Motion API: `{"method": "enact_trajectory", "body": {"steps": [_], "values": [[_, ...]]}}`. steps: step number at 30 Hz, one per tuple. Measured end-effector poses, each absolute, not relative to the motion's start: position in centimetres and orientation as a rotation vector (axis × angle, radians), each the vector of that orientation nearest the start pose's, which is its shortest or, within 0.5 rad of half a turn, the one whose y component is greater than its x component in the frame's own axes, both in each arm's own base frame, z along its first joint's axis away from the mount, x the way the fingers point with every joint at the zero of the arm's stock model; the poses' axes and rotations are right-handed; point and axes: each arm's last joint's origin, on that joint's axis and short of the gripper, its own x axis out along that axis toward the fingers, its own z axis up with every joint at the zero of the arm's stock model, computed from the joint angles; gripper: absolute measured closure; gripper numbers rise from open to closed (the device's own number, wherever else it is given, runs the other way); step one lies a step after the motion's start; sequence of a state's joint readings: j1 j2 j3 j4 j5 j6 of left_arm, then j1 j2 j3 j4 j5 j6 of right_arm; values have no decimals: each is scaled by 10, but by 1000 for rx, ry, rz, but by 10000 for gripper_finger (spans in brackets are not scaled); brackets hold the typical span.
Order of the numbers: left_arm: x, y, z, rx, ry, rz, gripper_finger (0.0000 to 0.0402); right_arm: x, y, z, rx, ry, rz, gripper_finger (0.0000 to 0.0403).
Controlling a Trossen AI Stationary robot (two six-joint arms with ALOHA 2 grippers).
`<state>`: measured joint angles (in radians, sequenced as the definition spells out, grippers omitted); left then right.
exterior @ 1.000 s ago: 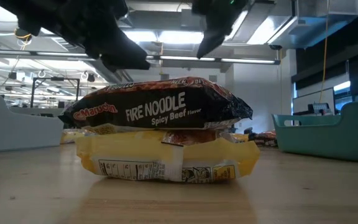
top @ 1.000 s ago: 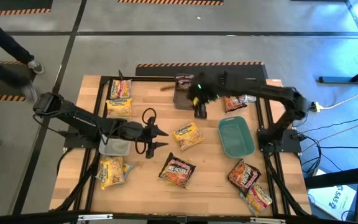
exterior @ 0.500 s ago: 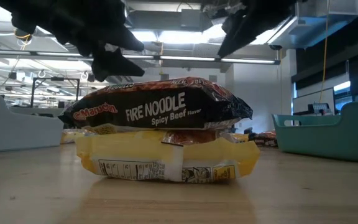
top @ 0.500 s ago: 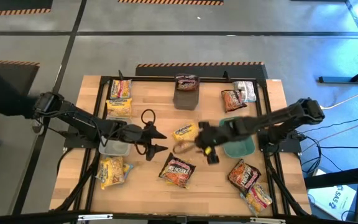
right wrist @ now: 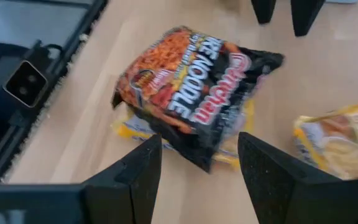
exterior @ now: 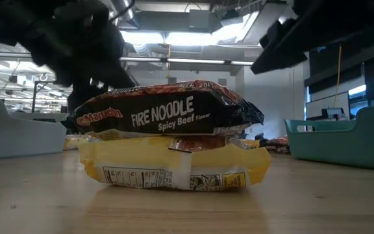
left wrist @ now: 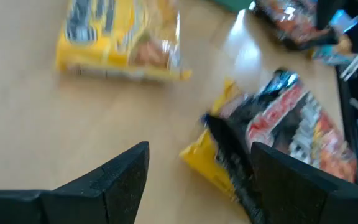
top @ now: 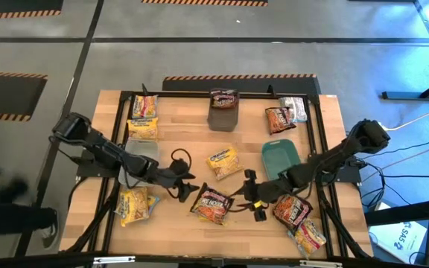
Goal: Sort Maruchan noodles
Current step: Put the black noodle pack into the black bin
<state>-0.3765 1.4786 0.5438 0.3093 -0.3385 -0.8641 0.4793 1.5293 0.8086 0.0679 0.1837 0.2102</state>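
Since a second ago both arms have swung in on the Fire Noodle packet (top: 212, 206), which lies on a yellow packet (exterior: 174, 166) around 6 o'clock on the table (top: 192, 141). Left gripper (top: 187, 186) is spread at its 10 o'clock, right gripper (top: 255, 205) spread at 3, neither holding anything. Sorting looks barely started: packets are scattered everywhere. Low view hides what is directly behind that stack.

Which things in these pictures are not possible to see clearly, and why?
- Yellow packet, low view: its front is covered by the Fire Noodle packet lying on it.
- Packets at the far corner, high view: labels too small to read.
- Left gripper, left wrist view: motion blur smears the packets ahead.
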Motion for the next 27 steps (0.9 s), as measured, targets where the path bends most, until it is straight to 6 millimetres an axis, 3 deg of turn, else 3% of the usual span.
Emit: {"method": "enact_trajectory", "body": {"steps": [13, 18, 27], "values": [[261, -107, 127, -667, 583, 93, 127, 291, 149, 150, -56, 609, 170, 207], [267, -111, 121, -673, 552, 23, 127, 294, 149, 144, -116, 585, 114, 207], [275, -114, 129, -715, 428, -64, 127, 295, 148, 143, -160, 580, 77, 207]]}}
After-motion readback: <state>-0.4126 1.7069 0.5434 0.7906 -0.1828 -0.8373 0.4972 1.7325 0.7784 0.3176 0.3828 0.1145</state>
